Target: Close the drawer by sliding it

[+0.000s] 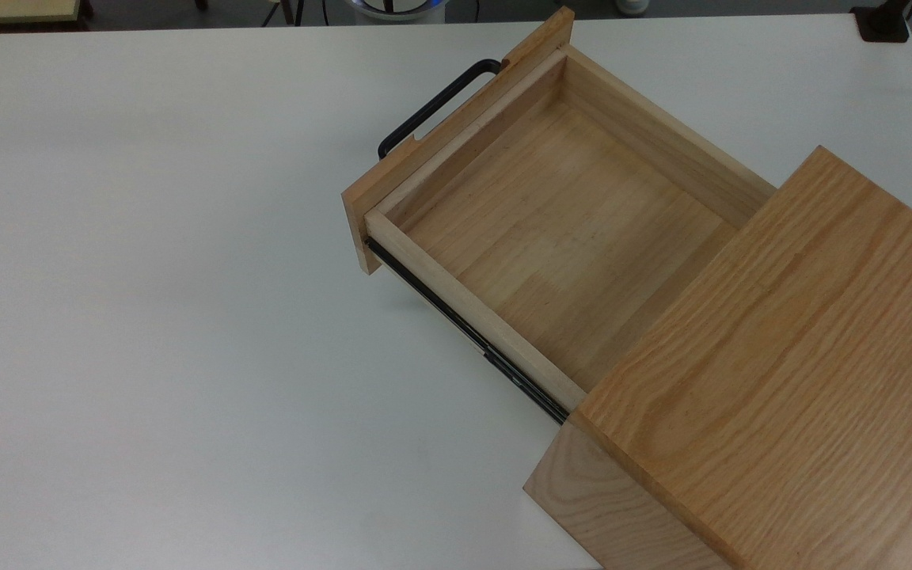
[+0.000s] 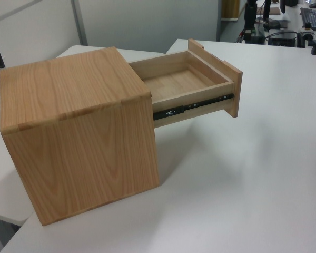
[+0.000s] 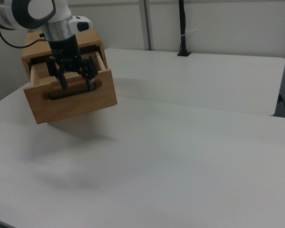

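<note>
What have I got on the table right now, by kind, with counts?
Cabinet: 1
Drawer, pulled out: 1
Black handle on the drawer front: 1
Black side rail in sight: 1
Total: 4

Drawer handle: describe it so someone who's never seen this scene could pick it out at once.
Start at the big oak-grained cabinet on the white table. A lighter wooden drawer sticks out of it, pulled well open and empty. The handle is the thin black bar on the outer face of the drawer's front panel, the one curved black part, unlike the straight black side rail.
</note>
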`<state>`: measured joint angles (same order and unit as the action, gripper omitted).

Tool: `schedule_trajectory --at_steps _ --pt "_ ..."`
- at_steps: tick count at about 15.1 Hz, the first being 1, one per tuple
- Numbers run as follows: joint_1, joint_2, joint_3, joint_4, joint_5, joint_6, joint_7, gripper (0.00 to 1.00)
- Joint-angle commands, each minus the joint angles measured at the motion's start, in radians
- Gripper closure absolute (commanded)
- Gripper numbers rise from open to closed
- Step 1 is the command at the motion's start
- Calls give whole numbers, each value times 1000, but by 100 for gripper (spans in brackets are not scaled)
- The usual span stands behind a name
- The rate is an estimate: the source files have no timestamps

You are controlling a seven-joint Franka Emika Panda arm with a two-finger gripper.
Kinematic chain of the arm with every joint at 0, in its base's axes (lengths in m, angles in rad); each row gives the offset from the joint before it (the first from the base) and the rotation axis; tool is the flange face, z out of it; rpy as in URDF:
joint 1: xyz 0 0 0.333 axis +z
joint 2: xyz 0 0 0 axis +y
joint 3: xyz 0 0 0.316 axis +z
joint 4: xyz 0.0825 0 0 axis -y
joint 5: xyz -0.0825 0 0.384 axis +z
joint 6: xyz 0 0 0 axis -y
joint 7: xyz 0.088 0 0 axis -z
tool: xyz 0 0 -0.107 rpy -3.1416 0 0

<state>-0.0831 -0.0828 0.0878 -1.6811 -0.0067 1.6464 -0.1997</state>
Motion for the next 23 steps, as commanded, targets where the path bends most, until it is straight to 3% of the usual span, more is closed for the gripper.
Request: schedule_trajectory --at_steps 1,17,23 --pt "22 -5 -14 -5 -18 -22 -15 0" --pt "19 -5 -14 -5 -19 -28 -30 0" --pt "20 20 -7 -22 -19 -45 -229 0"
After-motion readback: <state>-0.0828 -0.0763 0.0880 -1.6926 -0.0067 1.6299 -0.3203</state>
